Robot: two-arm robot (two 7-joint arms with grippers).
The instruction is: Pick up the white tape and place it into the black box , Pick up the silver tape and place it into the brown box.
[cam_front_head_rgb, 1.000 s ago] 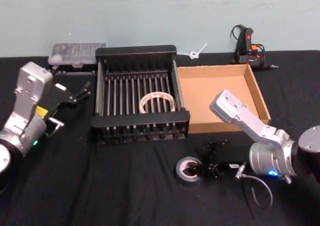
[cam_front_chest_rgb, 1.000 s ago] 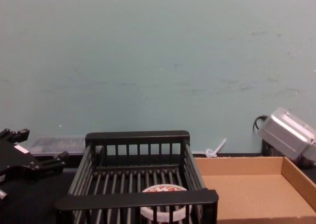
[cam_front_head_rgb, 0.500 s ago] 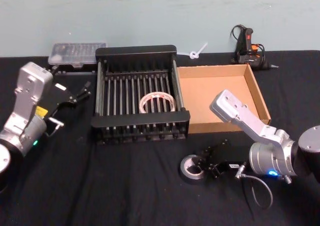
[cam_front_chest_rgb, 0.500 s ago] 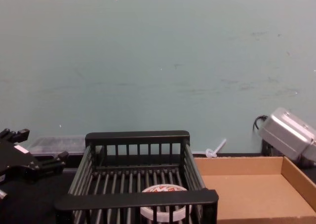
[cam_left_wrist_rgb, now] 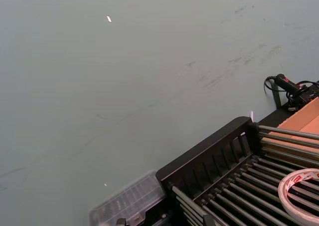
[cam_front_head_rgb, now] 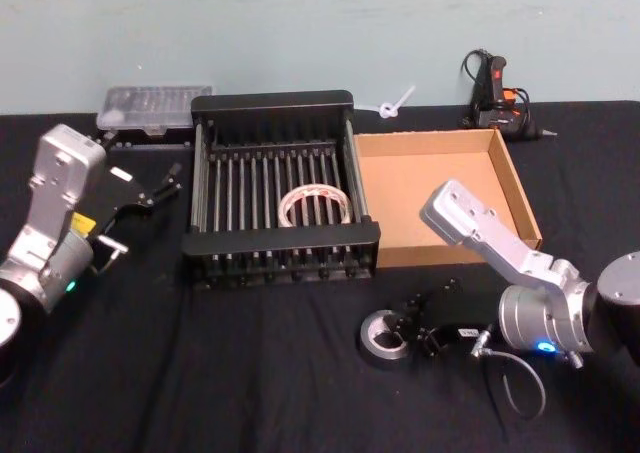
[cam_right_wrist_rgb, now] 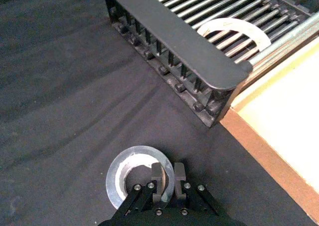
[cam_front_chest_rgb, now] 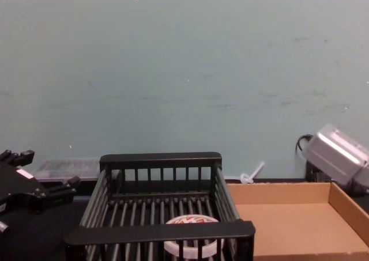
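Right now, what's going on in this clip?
The white tape already lies on the slatted floor of the black box. The right gripper is down on the black cloth in front of the boxes, fingers pinched on the wall of the silver tape, which sits flat on the cloth. The brown box has nothing in it. The left gripper hangs open to the left of the black box.

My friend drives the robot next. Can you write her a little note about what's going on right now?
Right gripper: fingers shut on the silver tape's wall, low on the black table in front of the brown box.
Left gripper: open, idle, left of the black box.
Done: white tape lies in the black box.
Left: lift the silver tape and put it in the brown box.
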